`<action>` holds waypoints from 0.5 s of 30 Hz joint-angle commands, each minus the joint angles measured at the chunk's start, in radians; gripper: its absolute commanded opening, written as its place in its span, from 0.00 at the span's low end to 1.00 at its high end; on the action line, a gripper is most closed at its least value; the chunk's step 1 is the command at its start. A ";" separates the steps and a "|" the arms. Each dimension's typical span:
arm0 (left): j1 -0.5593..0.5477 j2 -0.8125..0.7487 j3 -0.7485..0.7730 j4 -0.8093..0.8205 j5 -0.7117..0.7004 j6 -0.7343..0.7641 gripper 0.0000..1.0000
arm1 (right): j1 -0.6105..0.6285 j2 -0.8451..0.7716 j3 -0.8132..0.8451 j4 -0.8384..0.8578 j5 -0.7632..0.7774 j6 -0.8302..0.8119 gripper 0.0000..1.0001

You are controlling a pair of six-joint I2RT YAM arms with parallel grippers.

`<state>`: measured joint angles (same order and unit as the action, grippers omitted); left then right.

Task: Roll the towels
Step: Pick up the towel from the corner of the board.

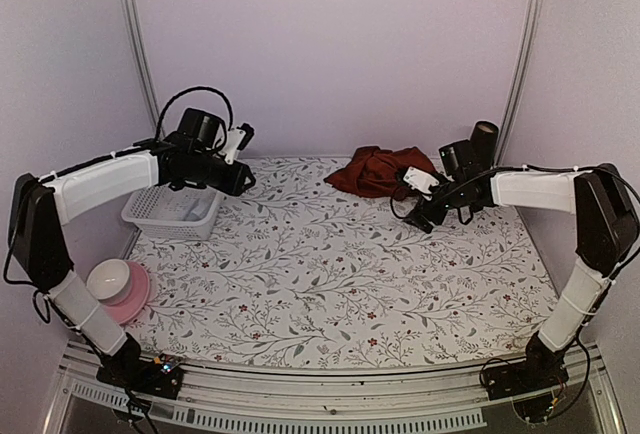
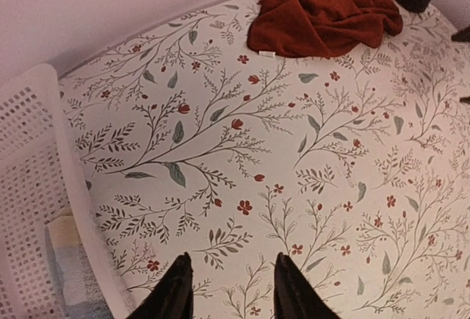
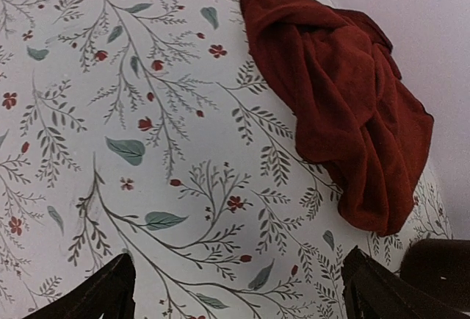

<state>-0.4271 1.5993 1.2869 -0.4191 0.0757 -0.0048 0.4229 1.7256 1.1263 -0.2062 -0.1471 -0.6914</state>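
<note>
Top external: floral tablecloth (image 1: 330, 274), lilac walls (image 1: 330, 44), maroon towel (image 1: 375, 169) crumpled rear.

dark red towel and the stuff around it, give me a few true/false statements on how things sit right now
1. The dark red cloth towel lies crumpled, not rolled. True.
2. The right arm's fingers clamp that towel. False: they stand wide open, holding nothing.
3. The white perforated plastic basket holds a pale blue cloth. True.
4. The white round bowl sits in the basket. False: it rests on the pink plate.
</note>
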 commanded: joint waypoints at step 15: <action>-0.399 -0.036 -0.055 -0.079 -0.226 0.072 0.59 | -0.130 0.414 0.397 0.017 0.271 0.021 1.00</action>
<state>-0.7654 1.5612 1.2430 -0.4793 -0.1108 0.0486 0.2966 2.0445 1.4265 -0.1566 0.0803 -0.6739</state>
